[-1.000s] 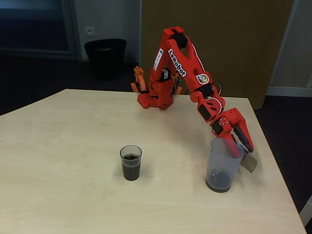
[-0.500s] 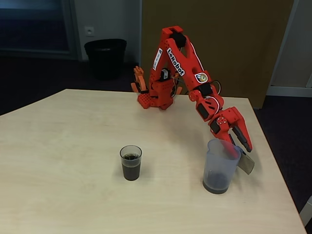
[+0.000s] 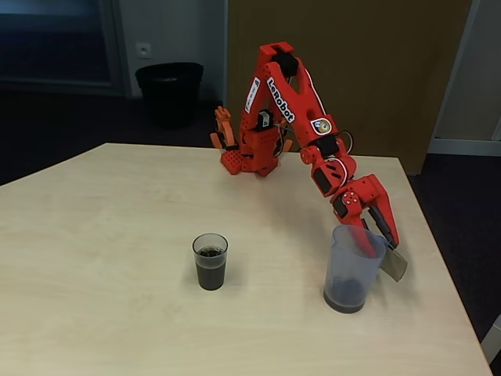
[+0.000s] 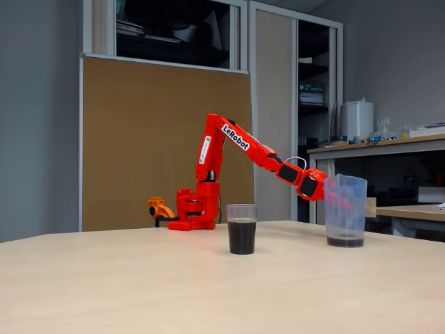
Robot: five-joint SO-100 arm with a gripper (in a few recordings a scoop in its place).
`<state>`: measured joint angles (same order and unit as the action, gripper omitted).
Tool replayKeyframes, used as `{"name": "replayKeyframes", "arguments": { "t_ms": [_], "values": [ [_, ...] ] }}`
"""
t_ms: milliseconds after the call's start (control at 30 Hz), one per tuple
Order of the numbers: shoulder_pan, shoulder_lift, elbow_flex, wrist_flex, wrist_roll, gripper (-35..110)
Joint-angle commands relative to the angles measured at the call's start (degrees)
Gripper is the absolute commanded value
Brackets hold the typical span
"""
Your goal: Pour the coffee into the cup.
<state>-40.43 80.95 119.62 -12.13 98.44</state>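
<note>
Jug (image 3: pixel 350 270): upright on the table (image 3: pixel 102 235), shifted slightly left over the last second; dregs of coffee (image 3: pixel 345 295) inside. Cup (image 3: pixel 210 261): mid-table, well apart, over half full; pour apparently finished. My pincer (image 3: pixel 381 237): at the jug's handle side; grip unclear.

One fixed view high, angled down, another table-level sideways, both showing table (image 3: pixel 117 235) (image 4: pixel 139 278)

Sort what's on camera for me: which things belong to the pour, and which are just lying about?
Job:
- cup, mostly full of coffee
- jug, a little coffee left in the bottom, standing on the table
- gripper, fingers at the jug's rim

Lying about:
- bin on the floor behind
- shelf clutter far behind
</note>
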Motion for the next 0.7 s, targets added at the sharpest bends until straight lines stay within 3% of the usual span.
{"name": "replayKeyframes", "arguments": {
  "t_ms": [0,667],
  "values": [
    [-0.1,4.5,0.7,0.1,1.0,14],
    [1.7,10.1,5.5,3.5,-0.7,14]
  ]
}}
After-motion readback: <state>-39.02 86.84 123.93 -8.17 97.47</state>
